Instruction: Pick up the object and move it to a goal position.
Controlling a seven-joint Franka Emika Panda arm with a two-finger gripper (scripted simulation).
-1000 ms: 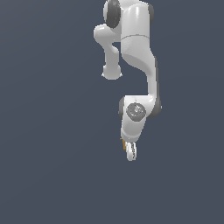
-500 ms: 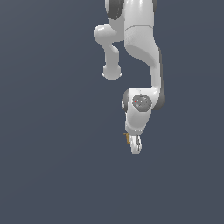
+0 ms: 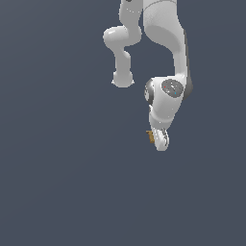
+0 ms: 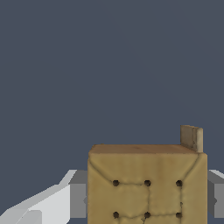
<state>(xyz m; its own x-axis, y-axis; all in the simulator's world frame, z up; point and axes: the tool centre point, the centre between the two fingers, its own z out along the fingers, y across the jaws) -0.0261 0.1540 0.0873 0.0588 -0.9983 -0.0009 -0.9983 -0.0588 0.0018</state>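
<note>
Tan block [image 4: 146, 186] sits clamped between the jaws.

A tan-brown block [image 4: 146, 186] fills the lower middle of the wrist view. Its near face looks padded, with seam-like creases and small dark dots [image 4: 147, 183] set in rows. Its upper face is a flatter, darker brown. A small tan tab [image 4: 191, 138] stands up at one far corner. Grey and white fingers [image 4: 78, 200] of the pincer [image 4: 146, 201] sit tight against both sides of the block. Behind lies only a plain slate-blue ground.
</note>
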